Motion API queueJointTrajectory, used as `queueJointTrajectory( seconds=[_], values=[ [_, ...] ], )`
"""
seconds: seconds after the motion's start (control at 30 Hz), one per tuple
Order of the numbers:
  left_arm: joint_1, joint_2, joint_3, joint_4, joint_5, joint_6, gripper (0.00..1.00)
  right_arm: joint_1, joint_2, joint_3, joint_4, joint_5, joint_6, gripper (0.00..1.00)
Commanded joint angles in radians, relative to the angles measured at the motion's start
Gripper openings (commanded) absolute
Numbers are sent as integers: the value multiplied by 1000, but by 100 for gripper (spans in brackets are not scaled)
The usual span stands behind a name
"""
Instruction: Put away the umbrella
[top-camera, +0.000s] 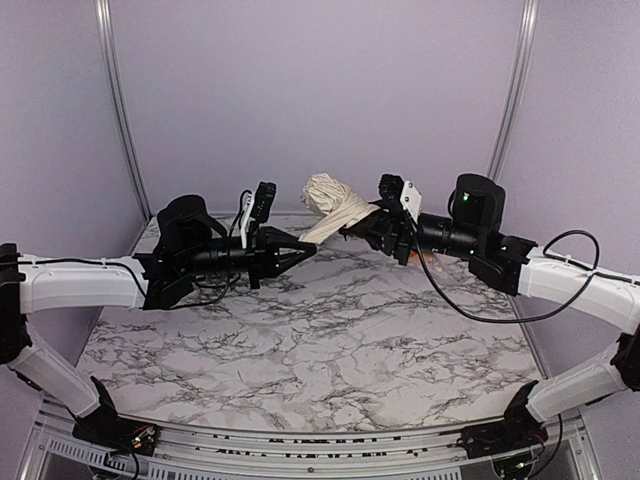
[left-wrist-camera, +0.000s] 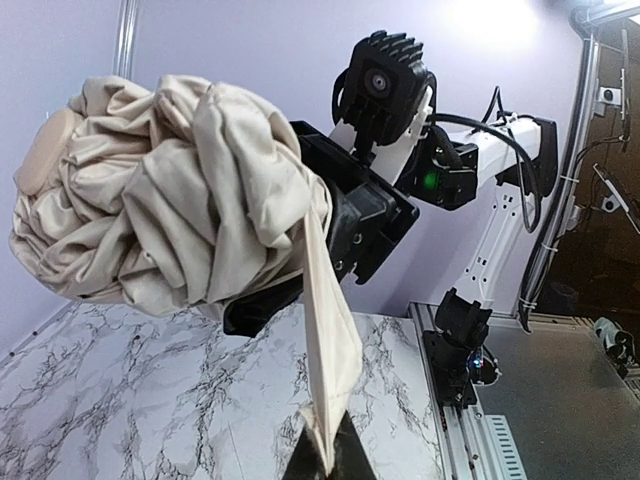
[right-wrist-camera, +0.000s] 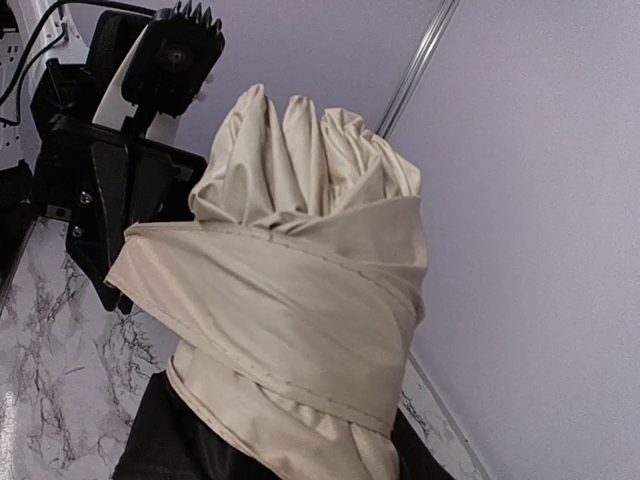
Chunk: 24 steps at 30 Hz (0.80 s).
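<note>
The umbrella (top-camera: 333, 203) is folded into a cream bundle and held above the back of the marble table (top-camera: 300, 350). My right gripper (top-camera: 372, 226) is shut on its lower end, and black fingers (right-wrist-camera: 160, 445) show either side of the fabric (right-wrist-camera: 300, 290). A cream strap (left-wrist-camera: 330, 330) hangs from the bundle (left-wrist-camera: 180, 200) down into my left gripper (left-wrist-camera: 335, 462), which is shut on its end. In the top view the left gripper (top-camera: 306, 243) sits just left of and below the umbrella. The handle is hidden.
Purple walls close in the back and sides, with metal poles (top-camera: 120, 110) (top-camera: 510, 90) at the corners. A black cable (top-camera: 480, 310) loops under the right arm. A metal rail (left-wrist-camera: 480, 440) runs along the table's edge.
</note>
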Motion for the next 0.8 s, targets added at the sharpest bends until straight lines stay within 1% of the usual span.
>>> queueJointTrajectory(
  seconds=[0.0, 0.07, 0.17, 0.33, 0.4, 0.47, 0.57, 0.63, 0.7, 0.77],
  values=[
    [24, 62, -19, -113, -16, 10, 0, -63, 17, 135, 86, -87, 222, 0],
    [38, 93, -27, -113, -37, -10, 0, -67, 69, 125, 67, -127, 288, 0],
    [52, 168, -32, -128, -74, -45, 0, -68, 153, 56, 153, -153, 393, 0],
    [88, 313, -56, -135, -120, -140, 0, -69, 302, 17, 207, -96, 493, 0],
    [98, 382, -46, -160, -121, -164, 0, -67, 380, 5, 248, -104, 545, 0],
    [107, 449, -33, -163, -101, -208, 0, -65, 466, 23, 247, -117, 584, 0],
    [113, 509, -29, -164, -106, -238, 0, -65, 557, 26, 234, -74, 615, 0],
    [118, 563, -5, -192, -108, -239, 0, -65, 590, 19, 244, -40, 636, 6],
    [118, 618, 40, -258, -92, -229, 0, -65, 632, 31, 239, -45, 644, 14],
    [118, 662, 77, -274, -73, -230, 0, -66, 673, 52, 225, -54, 644, 22]
  ],
)
